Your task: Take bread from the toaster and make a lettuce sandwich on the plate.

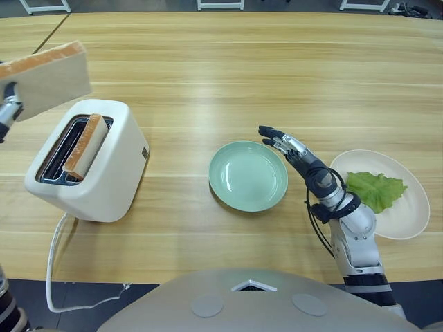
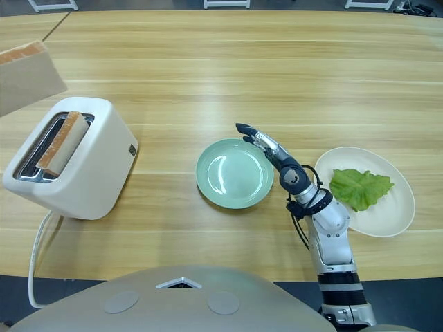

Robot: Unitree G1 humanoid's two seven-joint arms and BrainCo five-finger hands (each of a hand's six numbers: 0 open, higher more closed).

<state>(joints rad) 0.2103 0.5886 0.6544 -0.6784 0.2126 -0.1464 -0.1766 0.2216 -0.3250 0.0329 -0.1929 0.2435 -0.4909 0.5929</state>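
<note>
Two head-mounted stereo eyes, forward and down over the same near table [image 1: 277, 69], viewpoints slightly offset sideways.

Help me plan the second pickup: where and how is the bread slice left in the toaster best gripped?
Probably pinch the crust edge of the bread slice that sticks up from the toaster slot, coming from straight above with fingers on its two broad faces. It stands on edge and the slot hides everything lower.

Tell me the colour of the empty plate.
The empty plate is pale green, best seen in the left eye view.
</note>
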